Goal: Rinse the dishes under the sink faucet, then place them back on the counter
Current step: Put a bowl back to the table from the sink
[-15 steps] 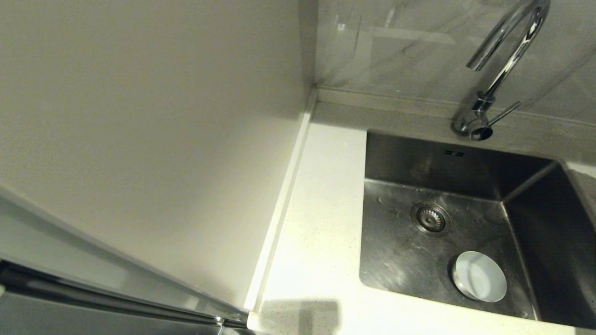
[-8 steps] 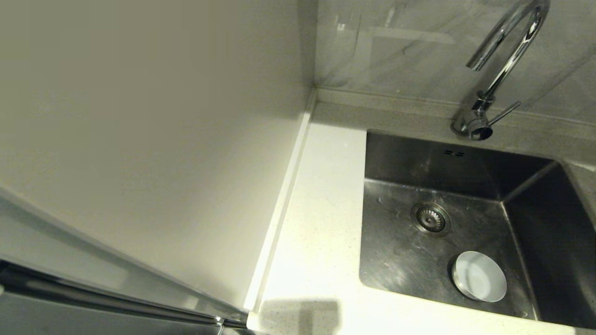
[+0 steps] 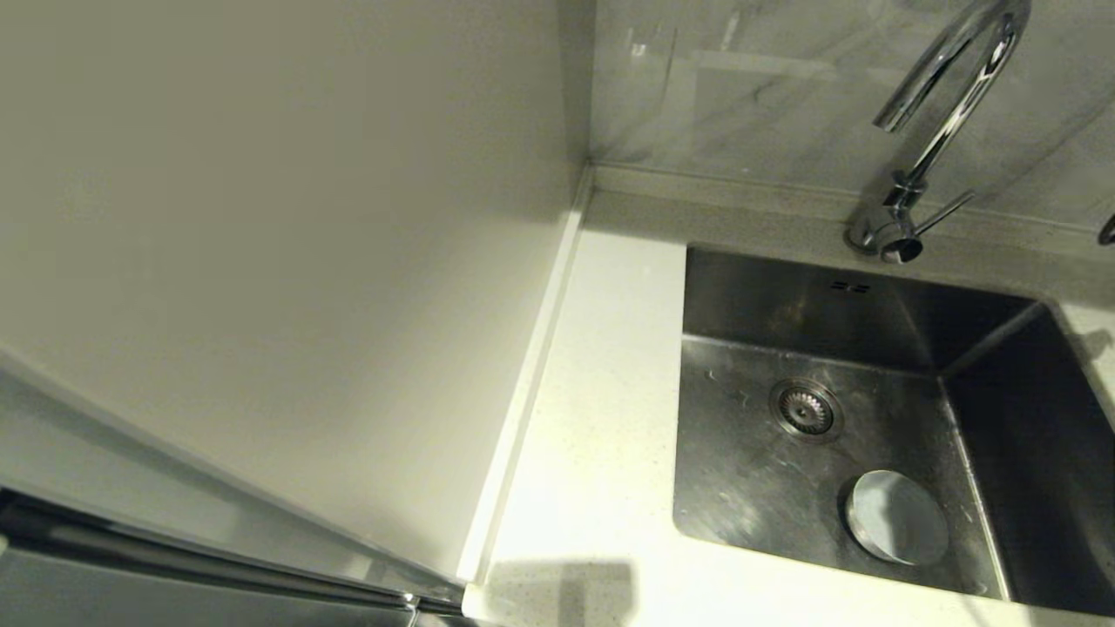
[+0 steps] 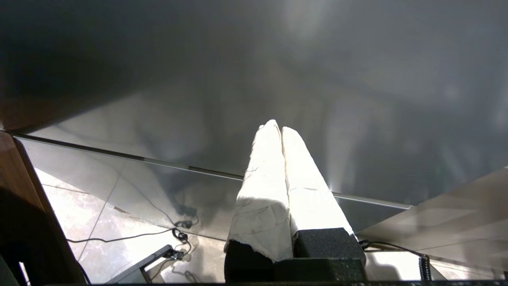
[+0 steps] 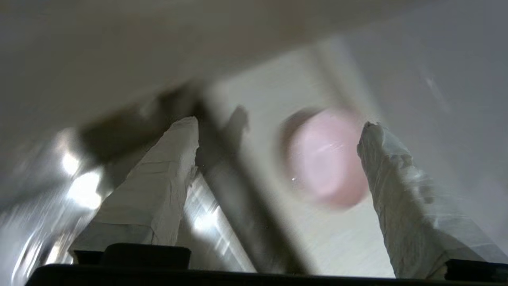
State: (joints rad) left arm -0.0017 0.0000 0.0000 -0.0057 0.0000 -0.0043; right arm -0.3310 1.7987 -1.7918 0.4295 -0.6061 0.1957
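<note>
Sitting upright, small pale pink bowl [image 5: 323,159] rests on speckled counter [image 5: 337,238].

Steel grey, pale pink, speckled white

The sink [image 3: 836,305] is brushed grey; its bowl [image 3: 897,517] pale blue-white (grey outside). Pink bowl [image 5: 323,159] on the white speckled counter [image 3: 601,418]; chrome faucet [image 3: 945,104].

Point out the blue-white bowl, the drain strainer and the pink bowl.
blue-white bowl [image 3: 897,517]: head view, middle of its inside.
drain strainer [image 3: 805,409]: head view, centre of the round grate.
pink bowl [image 5: 323,159]: right wrist view, middle of its blurred body.
</note>
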